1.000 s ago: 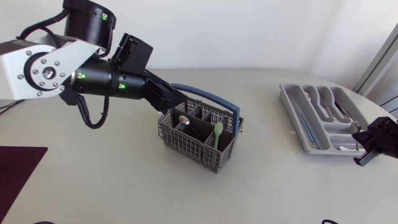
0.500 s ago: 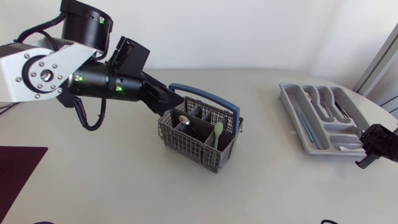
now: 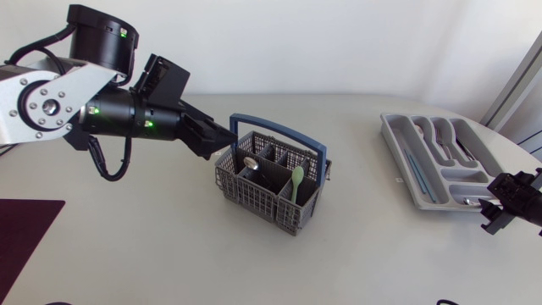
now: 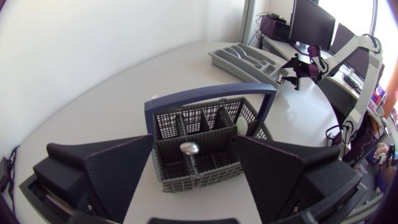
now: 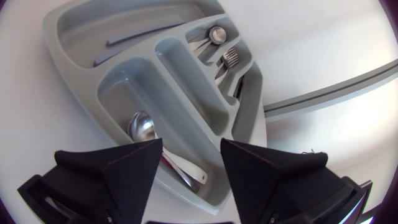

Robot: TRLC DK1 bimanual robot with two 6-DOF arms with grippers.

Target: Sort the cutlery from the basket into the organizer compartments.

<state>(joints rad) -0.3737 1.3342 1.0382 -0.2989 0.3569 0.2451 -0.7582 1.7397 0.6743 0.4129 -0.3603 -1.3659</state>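
Note:
A grey mesh basket [image 3: 269, 193] with a blue handle stands mid-table. In it are a silver spoon [image 3: 251, 162] and a green spoon [image 3: 296, 180], both upright. My left gripper [image 3: 222, 139] hangs open just above the basket's left rim; its wrist view shows the basket [image 4: 198, 168] ahead of and between its fingers. The grey organizer [image 3: 405, 169] lies at the right. My right gripper [image 5: 189, 180] is open above its near end. A metal spoon [image 5: 142, 127] with a pale handle lies loose in the compartment below it. Other compartments hold forks [image 5: 226, 59] and a small spoon [image 5: 215, 34].
Two blue sticks [image 5: 130, 41] lie in the organizer's long side slot. A dark mat [image 3: 21, 233] covers the front left corner of the table. My right arm [image 3: 518, 202] sits near the table's right edge.
My right gripper has opened and drawn back slightly toward the front edge, leaving the spoon in the organizer. My left arm has shifted a little to the left over the basket's rim.

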